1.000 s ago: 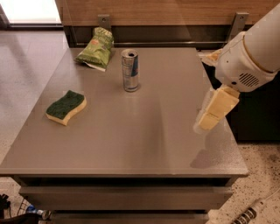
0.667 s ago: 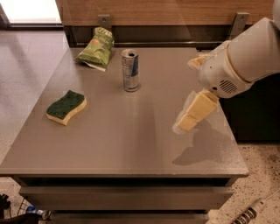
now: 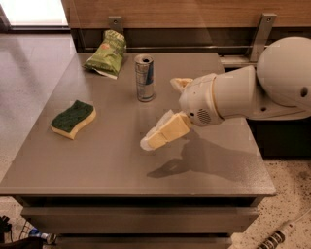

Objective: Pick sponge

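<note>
Speckled floor (image 3: 291,204) shows at the lower right from where I watch, and nearest me runs the front edge of the grey desk (image 3: 107,165), with a drawer front (image 3: 136,216) under it; on the desk's near half lies the dark shadow (image 3: 194,158) of the arm; just above that shadow hangs the gripper (image 3: 161,112), right of the desk's middle and clear of the surface as far as I can judge; its pale yellow padded fingers (image 3: 167,130) are spread wide, one pointing down and left toward the desk, the other poking out behind the white wrist, and nothing sits between them; the white arm (image 3: 233,95) reaches in from the right side; the sponge (image 3: 73,118) lies flat on the left side of the desk, dark green face up over its yellow body, well apart from the gripper and touching nothing else; farther back, near the desk's middle, a slim drink can (image 3: 144,78) stands upright, near the upper finger but apart from it; beyond it to the left, at the rear of the desk, a light green snack bag (image 3: 107,59) lies crumpled; behind everything I see a wood-panelled wall (image 3: 194,12) with two metal brackets (image 3: 264,26).
</note>
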`<action>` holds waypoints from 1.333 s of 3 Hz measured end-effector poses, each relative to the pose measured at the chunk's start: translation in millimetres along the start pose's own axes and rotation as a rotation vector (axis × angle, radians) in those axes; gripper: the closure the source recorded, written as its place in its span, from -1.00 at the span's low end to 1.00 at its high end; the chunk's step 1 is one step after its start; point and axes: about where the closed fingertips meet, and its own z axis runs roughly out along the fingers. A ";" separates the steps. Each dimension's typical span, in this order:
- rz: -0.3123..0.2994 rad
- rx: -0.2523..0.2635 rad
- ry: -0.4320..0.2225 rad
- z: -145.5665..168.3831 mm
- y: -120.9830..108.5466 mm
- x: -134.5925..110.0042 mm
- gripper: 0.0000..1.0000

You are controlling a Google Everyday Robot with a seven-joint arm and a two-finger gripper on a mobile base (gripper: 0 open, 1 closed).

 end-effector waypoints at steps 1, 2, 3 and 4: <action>0.006 -0.043 -0.075 22.5 16.2 -14.4 -1.00; -0.003 -0.053 -0.074 30.5 18.0 -17.3 -1.00; -0.031 -0.100 -0.092 64.5 21.6 -24.8 -1.00; -0.048 -0.169 -0.138 116.7 31.5 -29.1 -1.00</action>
